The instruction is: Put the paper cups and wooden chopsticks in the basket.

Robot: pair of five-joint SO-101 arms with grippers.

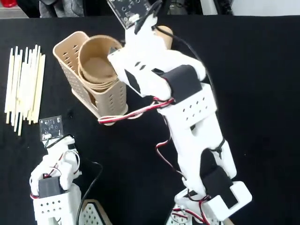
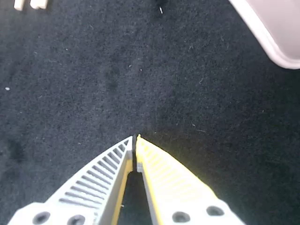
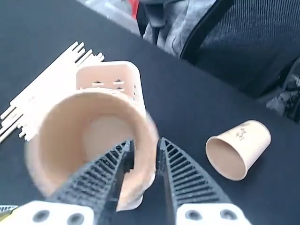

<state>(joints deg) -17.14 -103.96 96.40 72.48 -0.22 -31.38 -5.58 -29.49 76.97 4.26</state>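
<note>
Right gripper (image 3: pixel 145 143) clamps one paper cup (image 3: pixel 84 136) over one basket (image 3: pixel 108 75); second cup (image 3: pixel 236 150) lies apart; left gripper (image 2: pixel 136 137) closed; perhaps twelve chopsticks (image 1: pixel 23 86).

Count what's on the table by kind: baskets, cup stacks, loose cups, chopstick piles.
Basket: 1
Cup stack in the basket: 1 (cups too nested to count singly)
Loose cup lying on the table: 1
Chopstick pile: 1
Total: 4
</note>
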